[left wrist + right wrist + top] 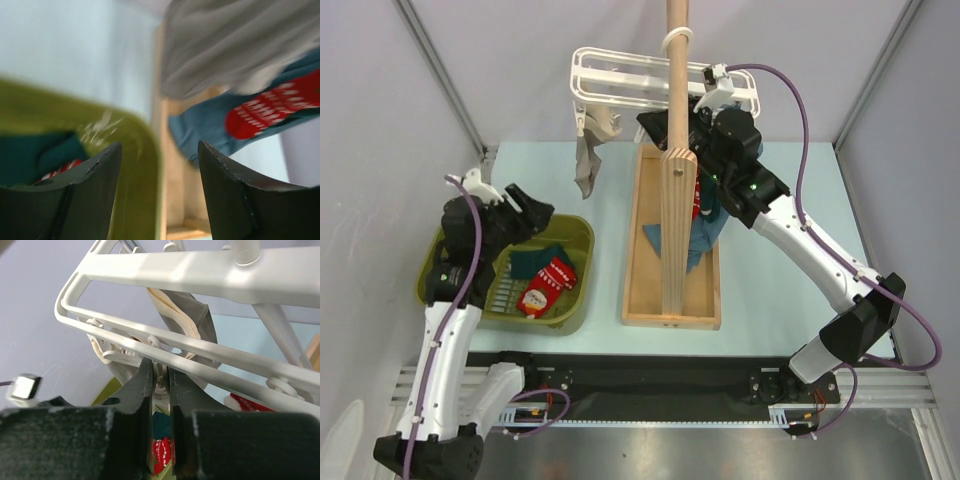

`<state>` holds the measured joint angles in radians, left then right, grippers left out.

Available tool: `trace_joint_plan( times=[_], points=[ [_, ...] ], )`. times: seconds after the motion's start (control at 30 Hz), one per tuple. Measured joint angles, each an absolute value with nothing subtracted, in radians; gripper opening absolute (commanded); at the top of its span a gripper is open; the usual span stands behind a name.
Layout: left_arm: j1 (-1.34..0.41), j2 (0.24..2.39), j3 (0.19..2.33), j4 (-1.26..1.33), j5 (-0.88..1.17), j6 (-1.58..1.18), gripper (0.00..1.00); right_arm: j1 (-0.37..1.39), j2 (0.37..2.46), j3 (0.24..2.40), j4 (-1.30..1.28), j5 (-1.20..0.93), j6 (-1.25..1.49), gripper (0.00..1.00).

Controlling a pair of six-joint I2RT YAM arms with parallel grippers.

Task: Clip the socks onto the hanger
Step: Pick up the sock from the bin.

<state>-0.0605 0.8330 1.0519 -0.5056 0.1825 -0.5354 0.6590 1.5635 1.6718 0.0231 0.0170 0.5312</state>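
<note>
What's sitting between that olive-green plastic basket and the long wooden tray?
Nothing: the top view shows only a bare strip of pale blue table between the olive-green basket and the wooden tray.

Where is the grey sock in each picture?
Top external: the grey sock hangs upper left of middle, under the hanger.
Left wrist: blurry, top right.
Right wrist: top middle, behind the hanger's bars.
Shared landmark: the green basket.
</note>
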Motion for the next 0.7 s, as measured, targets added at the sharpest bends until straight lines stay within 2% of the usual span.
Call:
trace_joint_plan(
  times=[0.17, 0.3, 0.47, 0.7],
  points=[
    [-0.045, 0.903, 0.958, -0.647, 0.058, -0.587, 0.65, 0.652, 1.563, 1.665, 0.028, -0.001, 0.542, 0.0],
    [-0.034, 1.015, 0.813, -0.645, 0.003, -0.665, 0.69, 0.649, 1.558, 1.653, 0.038, -0.012, 0.55, 0.0],
    [-0.033, 1.105, 0.757, -0.633, -0.062, -0.719, 0.67, 0.645, 1.551, 1.64, 0.05, -0.021, 0.555, 0.0],
    [-0.038, 1.119, 0.681, -0.519, -0.109, -0.735, 0.52, 0.633, 1.548, 1.618, 0.081, -0.036, 0.578, 0.0]
  ],
)
